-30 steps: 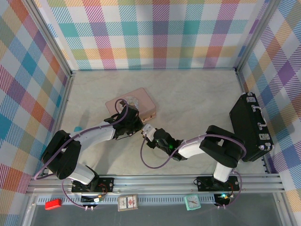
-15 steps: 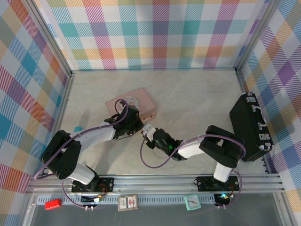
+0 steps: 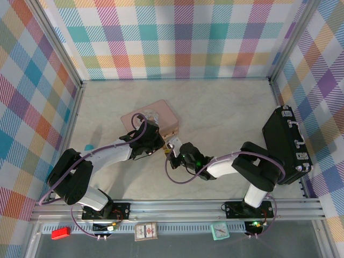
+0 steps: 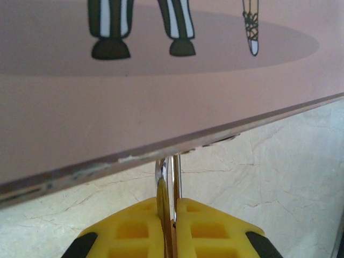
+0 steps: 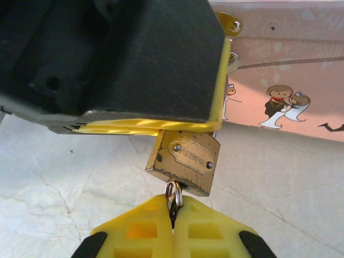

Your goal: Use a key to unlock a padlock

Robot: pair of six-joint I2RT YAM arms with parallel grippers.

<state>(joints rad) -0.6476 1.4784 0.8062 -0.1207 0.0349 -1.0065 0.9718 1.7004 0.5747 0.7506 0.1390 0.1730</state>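
ARMS MEET AT THE BOX: Two robot arms converge at the near corner of a pink box (image 3: 161, 110) on the marbled desk (image 5: 54, 177). The left end effector (image 4: 169, 207), clenched, pinches the thin silver shackle of the padlock (image 5: 185, 161) between its yellow pads, seen from its own wrist camera just under the box's edge. From the right wrist, the brass padlock body hangs tilted below the left arm's black-and-yellow fingers, just beside the box's illustrated side and over the desk. The right end effector (image 5: 173, 215) is clenched on the key (image 5: 172, 193), its pads pressed together around a small silver ring at the padlock's underside. The key's blade is hidden, and it cannot be told whether it sits in the keyhole. A black case (image 3: 287, 145) lies well apart at the desk's right side.
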